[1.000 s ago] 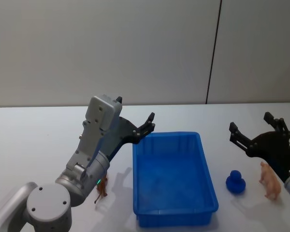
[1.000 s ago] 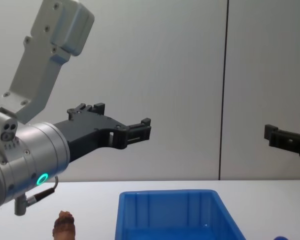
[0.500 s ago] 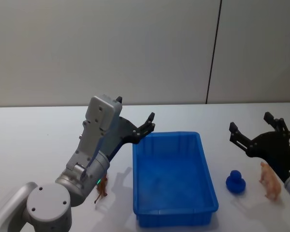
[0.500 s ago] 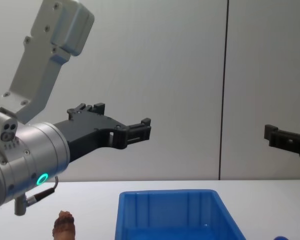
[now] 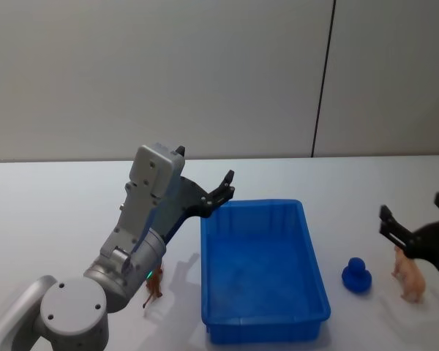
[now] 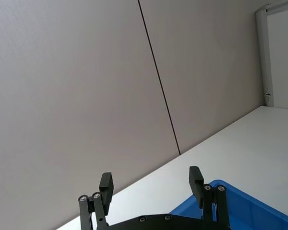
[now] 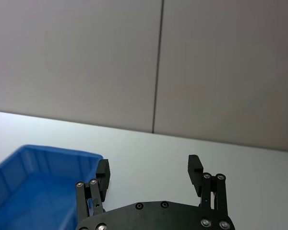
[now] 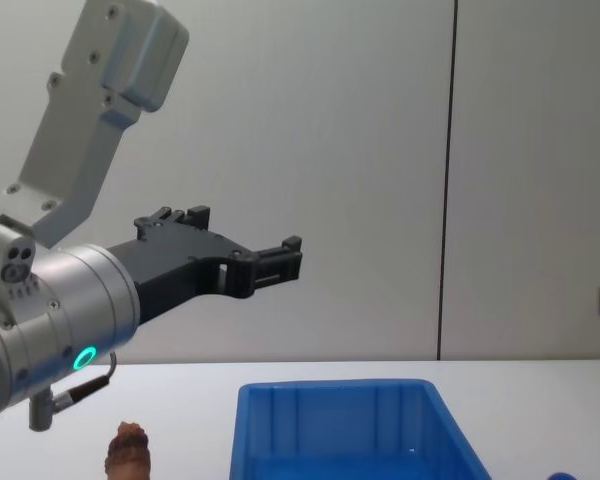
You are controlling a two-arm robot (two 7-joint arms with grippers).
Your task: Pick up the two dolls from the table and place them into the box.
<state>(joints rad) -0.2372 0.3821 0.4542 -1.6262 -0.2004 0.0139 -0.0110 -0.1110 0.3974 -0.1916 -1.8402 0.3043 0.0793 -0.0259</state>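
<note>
White surface [image 5: 58, 219] runs back to a plain grey wall, and the blue box [image 5: 263, 330] sits in the middle with nothing in it. The pink doll [image 5: 408, 276] stands on the surface to the right of the box, with a small blue toy [image 5: 356, 276] between them. The brown doll [image 5: 154, 289] stands to the left of the box's near corner, close under the left arm.

Both dolls are yet to be picked. The right gripper [image 5: 413, 208] is moving well above the pink doll, its fingers [image 7: 196, 172] spread wide and empty, so I judge this pick to be the step in hand. The left gripper [image 5: 223, 190] hangs raised by the box's far left corner, also spread wide and holding nothing.

To do this well, I would tilt the right wrist down and centre the doll's body between the fingers, going by the head view. I would close across its flanks rather than its legs, since a small figure can tip or squirt out. The descent should keep clear of the blue toy. Then I would lift above the rim before crossing and let go low inside the box.
</note>
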